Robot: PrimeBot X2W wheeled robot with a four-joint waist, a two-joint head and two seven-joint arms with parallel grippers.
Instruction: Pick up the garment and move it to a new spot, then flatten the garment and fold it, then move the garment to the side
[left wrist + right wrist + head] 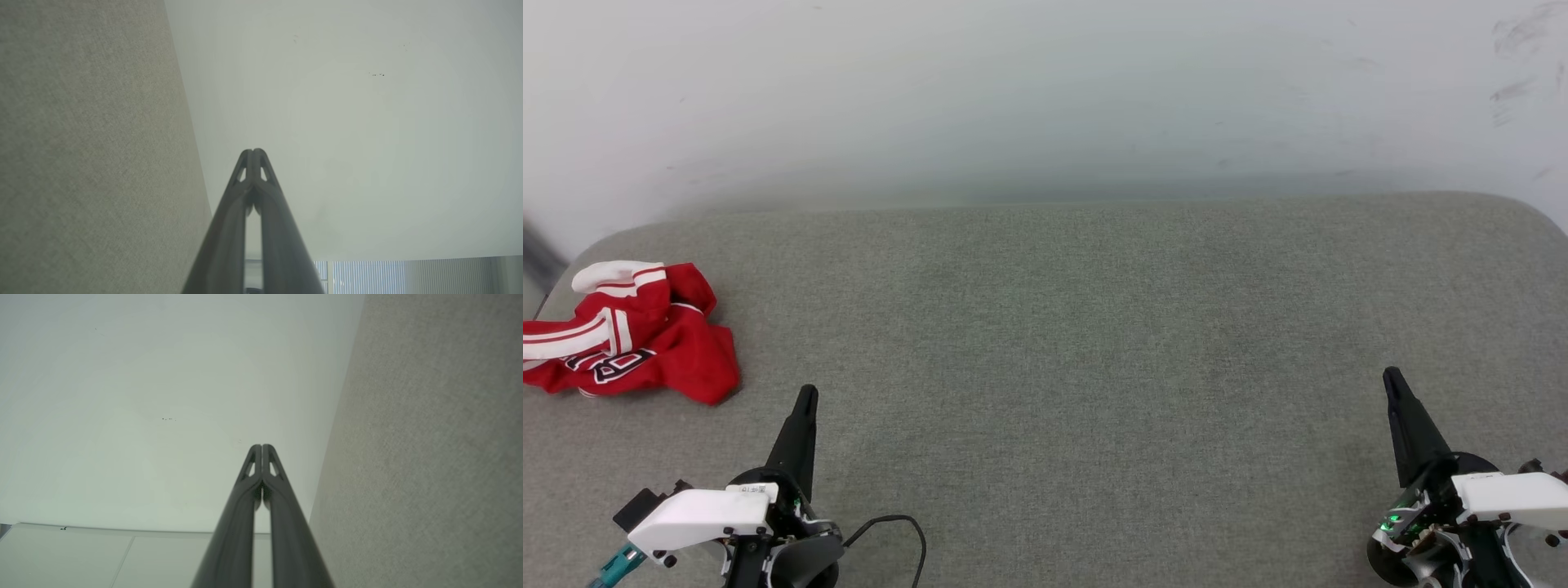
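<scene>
The garment [637, 339], a red jersey with white striped sleeve trim and black lettering, lies crumpled at the far left of the grey fabric surface [1054, 343]. My left gripper [806, 394] hovers at the lower left, just right of and nearer than the garment, apart from it, fingers shut with nothing between them. At the lower right my right gripper [1390, 376] is also shut and empty, far from the garment. In the left wrist view the left gripper [253, 152] points past the fabric toward a pale wall. The right gripper [261, 447] does the same in its wrist view.
A pale wall [1045, 90] rises behind the padded surface's rounded far edge. A black cable [898, 527] loops by my left wrist. The fabric surface stretches wide between the two grippers.
</scene>
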